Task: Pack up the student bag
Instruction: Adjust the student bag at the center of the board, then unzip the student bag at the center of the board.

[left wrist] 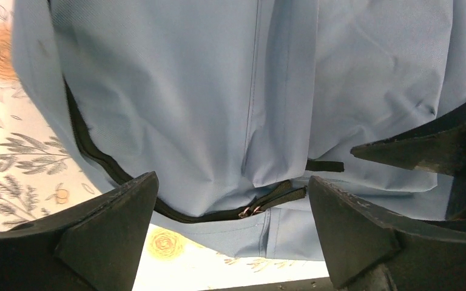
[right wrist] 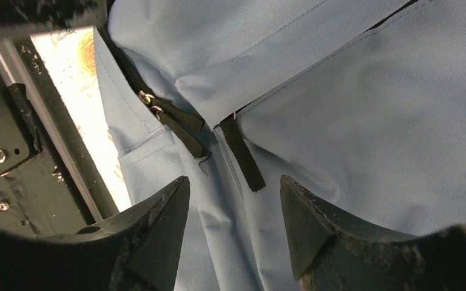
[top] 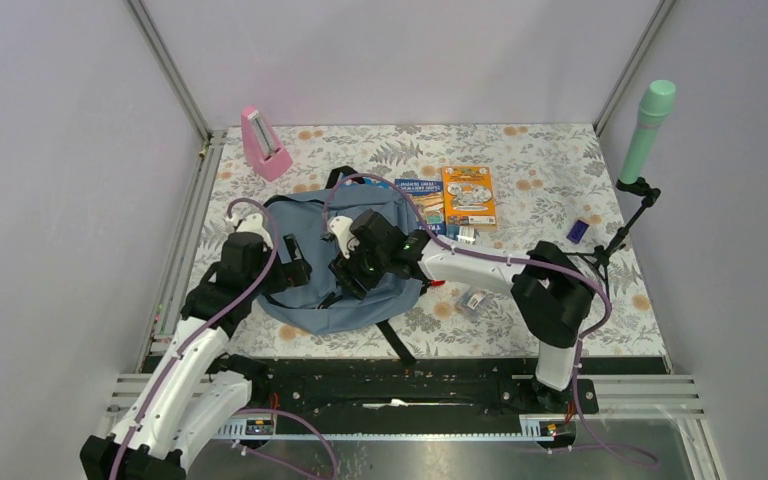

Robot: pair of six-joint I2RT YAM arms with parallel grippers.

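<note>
The student bag (top: 360, 308), soft woven grey-blue fabric creased around a black zipper (left wrist: 115, 173) and a flat webbing pull (right wrist: 243, 154), lies slumped on the desk (top: 530, 160). The left hand (left wrist: 230, 221) gapes wide over it. The right hand (right wrist: 233, 200) shows a narrower gap and grips nothing. The desk has a floral-printed top, with plain pale walls (top: 390, 60) around it.

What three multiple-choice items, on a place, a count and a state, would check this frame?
1. The pink object stands: A) beyond the student bag, far left; B) on it; C) by the right arm's base.
2. Books right of the bag: A) one; B) two; C) four.
3. The left gripper is: A) shut on a strap; B) open over the bag; C) shut, empty.
Answers: A, at the table's far-left corner; B, one blue, one orange, side by side; B, jaws wide apart above fabric.
</note>
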